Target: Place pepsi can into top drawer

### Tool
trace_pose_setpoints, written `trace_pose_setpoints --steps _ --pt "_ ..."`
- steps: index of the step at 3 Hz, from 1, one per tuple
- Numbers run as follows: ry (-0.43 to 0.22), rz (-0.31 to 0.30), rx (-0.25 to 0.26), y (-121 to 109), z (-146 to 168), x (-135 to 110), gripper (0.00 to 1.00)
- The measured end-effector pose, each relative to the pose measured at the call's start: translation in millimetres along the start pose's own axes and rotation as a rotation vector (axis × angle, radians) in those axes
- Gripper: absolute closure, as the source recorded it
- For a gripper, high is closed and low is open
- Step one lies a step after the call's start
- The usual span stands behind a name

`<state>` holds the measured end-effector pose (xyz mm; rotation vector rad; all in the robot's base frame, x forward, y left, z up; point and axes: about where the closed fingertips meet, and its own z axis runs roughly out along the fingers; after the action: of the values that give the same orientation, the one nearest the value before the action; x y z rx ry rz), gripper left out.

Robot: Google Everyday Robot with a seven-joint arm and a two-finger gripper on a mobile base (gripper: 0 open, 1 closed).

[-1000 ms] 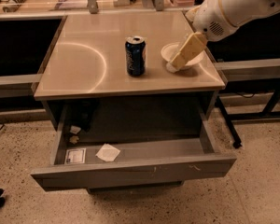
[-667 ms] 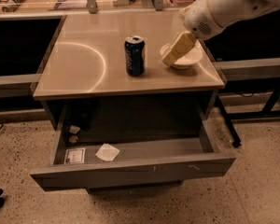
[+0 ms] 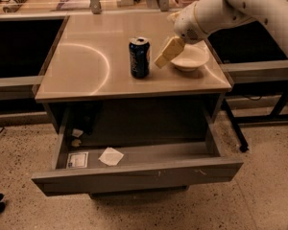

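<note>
approach step: gripper [image 3: 162, 59] hovers just beside can [image 3: 139, 57] on table [image 3: 86, 75], open or closed unclear; next, grasp can, carry to open drawer [image 3: 134, 174].

The pepsi can [image 3: 139, 57] was dark blue with a silver top and pale marks. Just right of the can, the gripper [image 3: 169, 51] was pale tan, on a white arm [image 3: 221, 8]. Farther right of the can was a white bowl [image 3: 197, 61]. Below the can, the top drawer [image 3: 134, 176] was grey and held a white paper scrap [image 3: 110, 155]. The floor [image 3: 264, 195] was speckled beige.
</note>
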<state>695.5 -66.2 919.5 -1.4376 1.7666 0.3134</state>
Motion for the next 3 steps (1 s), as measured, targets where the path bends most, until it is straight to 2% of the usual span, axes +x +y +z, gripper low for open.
trace_pose_setpoints --steps 1,3 --pt "-0.013 -0.008 -0.020 -8 26 -3 0.00" --pt "-0.023 -0.040 -0.082 -7 62 -19 0.00"
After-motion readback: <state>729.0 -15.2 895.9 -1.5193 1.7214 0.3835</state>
